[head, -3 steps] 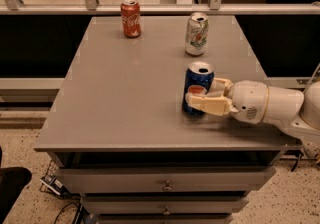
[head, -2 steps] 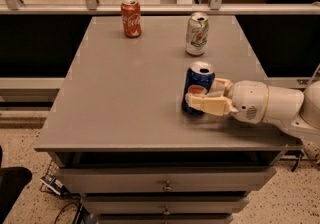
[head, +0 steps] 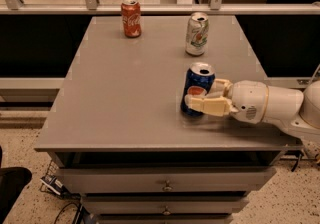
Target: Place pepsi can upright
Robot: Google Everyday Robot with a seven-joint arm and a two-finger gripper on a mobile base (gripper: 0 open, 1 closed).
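The pepsi can [head: 198, 80] is blue aluminium with a silver top and a red-white-blue round logo on its side. It stands on its base on the grey flat-topped bench [head: 125, 98], at about four o'clock from the bench's middle and well in from the right edge. The cream two-finger end effector [head: 203, 98] reaches in from three o'clock and is open around the can: one finger crosses its front low down, the other lies behind it. At eleven o'clock, well apart, a red aluminium cola can [head: 131, 18] stands upright. At one o'clock stands a white-and-green drink can [head: 197, 33], the nearer neighbour. Neither touches the pepsi can or the white arm [head: 270, 105].
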